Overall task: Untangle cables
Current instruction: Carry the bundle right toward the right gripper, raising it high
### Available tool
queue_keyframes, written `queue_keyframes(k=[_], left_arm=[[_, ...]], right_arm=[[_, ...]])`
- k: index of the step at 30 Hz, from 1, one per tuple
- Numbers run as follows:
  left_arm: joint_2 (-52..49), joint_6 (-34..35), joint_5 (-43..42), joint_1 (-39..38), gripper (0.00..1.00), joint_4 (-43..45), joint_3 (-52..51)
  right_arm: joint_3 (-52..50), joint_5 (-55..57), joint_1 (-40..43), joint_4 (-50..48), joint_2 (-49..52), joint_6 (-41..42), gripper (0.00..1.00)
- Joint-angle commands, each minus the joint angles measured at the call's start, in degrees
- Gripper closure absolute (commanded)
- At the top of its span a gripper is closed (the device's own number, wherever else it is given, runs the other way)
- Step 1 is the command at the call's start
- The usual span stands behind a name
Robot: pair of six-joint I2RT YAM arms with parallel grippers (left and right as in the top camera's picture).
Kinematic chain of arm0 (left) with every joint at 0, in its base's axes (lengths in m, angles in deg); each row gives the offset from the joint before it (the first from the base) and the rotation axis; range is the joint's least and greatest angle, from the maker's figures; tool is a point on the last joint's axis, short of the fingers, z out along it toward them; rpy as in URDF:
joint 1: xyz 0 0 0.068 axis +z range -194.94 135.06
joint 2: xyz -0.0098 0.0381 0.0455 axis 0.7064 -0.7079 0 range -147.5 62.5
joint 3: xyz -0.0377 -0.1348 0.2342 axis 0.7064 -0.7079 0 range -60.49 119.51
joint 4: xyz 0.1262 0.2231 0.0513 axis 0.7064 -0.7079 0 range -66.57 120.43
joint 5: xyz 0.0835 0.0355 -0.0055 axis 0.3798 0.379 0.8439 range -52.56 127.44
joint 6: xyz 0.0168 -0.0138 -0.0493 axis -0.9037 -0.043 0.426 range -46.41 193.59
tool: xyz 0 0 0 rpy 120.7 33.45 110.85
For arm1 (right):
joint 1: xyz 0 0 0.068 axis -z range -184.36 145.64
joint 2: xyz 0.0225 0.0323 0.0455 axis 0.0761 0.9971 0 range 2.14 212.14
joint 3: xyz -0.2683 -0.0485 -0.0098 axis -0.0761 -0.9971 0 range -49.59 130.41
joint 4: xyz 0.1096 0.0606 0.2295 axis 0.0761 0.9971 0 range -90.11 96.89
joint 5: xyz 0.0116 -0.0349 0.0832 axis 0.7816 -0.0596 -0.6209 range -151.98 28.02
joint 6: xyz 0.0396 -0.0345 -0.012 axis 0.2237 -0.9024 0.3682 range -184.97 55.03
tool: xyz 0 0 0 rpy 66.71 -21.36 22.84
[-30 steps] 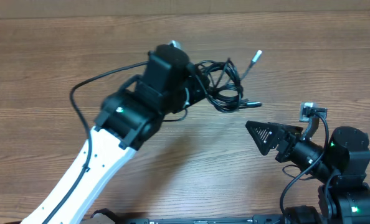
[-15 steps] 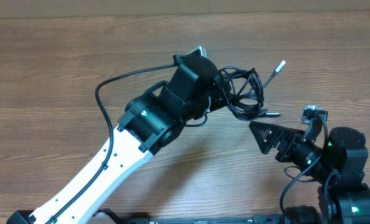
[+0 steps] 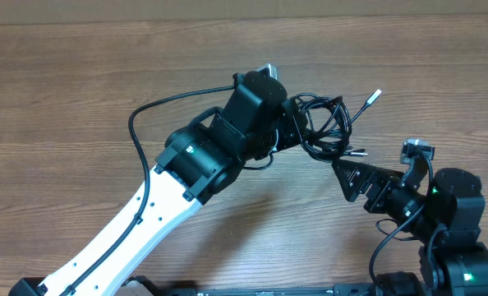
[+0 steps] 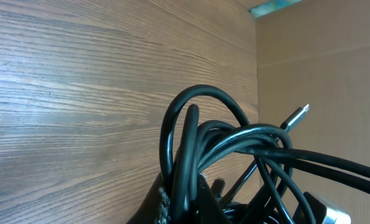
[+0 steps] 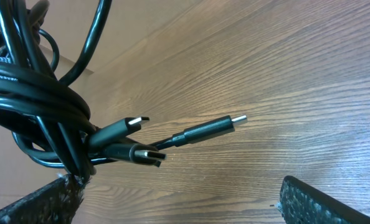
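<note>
The cables (image 3: pixel 324 125) are a tangled bunch of thin black cords held well above the wooden table. One metal-tipped plug (image 3: pixel 375 95) sticks out to the upper right, and others (image 3: pixel 357 151) poke out toward the right arm. My left gripper (image 3: pixel 298 127) is shut on the bunch; in the left wrist view the loops (image 4: pixel 235 140) rise from between its fingers (image 4: pixel 186 198). My right gripper (image 3: pixel 351 176) is open and empty just below right of the bunch. In the right wrist view the bunch (image 5: pixel 42 106) hangs at the left finger, with the plugs (image 5: pixel 210 129) above the gap between the fingers (image 5: pixel 179 208).
The wooden table (image 3: pixel 80 74) fills the view, with a cardboard wall (image 4: pixel 322 68) along its far edge. The left arm's own thicker black cable (image 3: pixel 134 123) loops out to the left. The right arm's base (image 3: pixel 458 238) stands at the lower right.
My left arm has swung right, carrying the bunch toward the right gripper, mostly in the first half second. The right gripper has shifted slightly and stays open.
</note>
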Motion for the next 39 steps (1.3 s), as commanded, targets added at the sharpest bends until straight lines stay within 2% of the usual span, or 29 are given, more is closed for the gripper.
queue_keyframes(k=[1,7,20,27,31,39], left_arm=[[0.24,-1.75,-1.64,-1.18,0.96,-0.70,1.70],[0.26,-2.64,-3.10,-2.78,0.96,-1.22,1.70],[0.28,-4.87,-11.93,-2.58,0.96,1.99,1.73],[0.28,-6.67,-21.22,-1.01,0.96,7.56,1.70],[0.28,-6.75,-28.28,1.25,0.96,8.41,1.70],[0.28,-7.13,-36.54,4.44,0.96,8.46,1.70]], right_arm=[[1.90,1.42,0.15,-0.55,-0.15,-0.02,0.00],[1.90,1.49,0.15,-0.66,-0.15,-0.04,0.00],[1.90,4.37,0.15,0.76,-0.15,-0.04,0.00],[1.90,8.63,0.15,2.69,-0.15,-0.07,0.00],[1.90,10.86,0.15,3.15,-0.15,-0.04,0.00],[1.90,11.56,0.15,3.15,-0.15,-0.07,0.00]])
